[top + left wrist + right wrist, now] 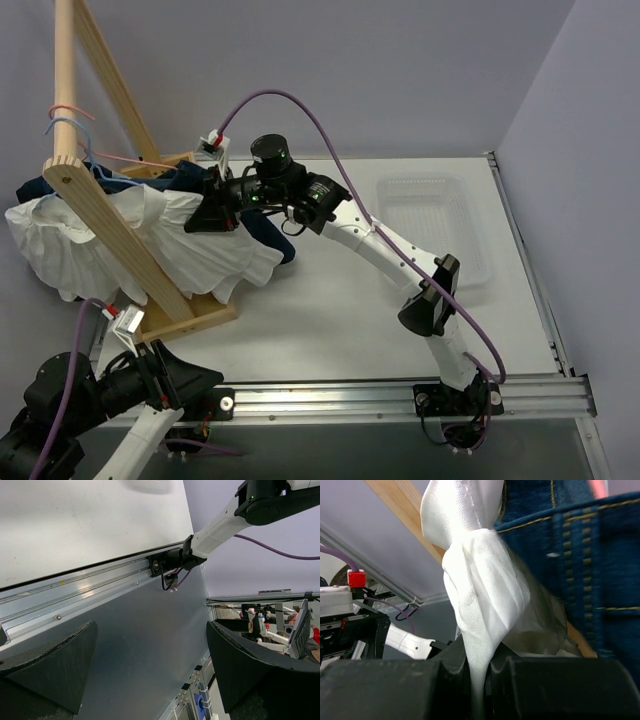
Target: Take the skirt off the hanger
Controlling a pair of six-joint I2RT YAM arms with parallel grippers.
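Observation:
The white ruffled skirt (120,240) hangs on the wooden rack at the left, over the light-blue wire hanger, whose hook (72,124) loops over the rack's top rail. My right gripper (212,212) is at the skirt's right side and is shut on a fold of it. In the right wrist view the white fabric (480,580) is pinched between the two black fingers (530,690). My left gripper (195,380) is open and empty, raised at the near left, away from the skirt. In its wrist view (150,665) the jaws stand wide apart.
A dark navy denim garment (270,235) hangs behind the skirt, close beside my right gripper (580,555). A pink wire hanger hook (70,108) sits above the blue one. The wooden rack (110,235) slants across the skirt. A clear plastic tray (430,215) lies at the back right.

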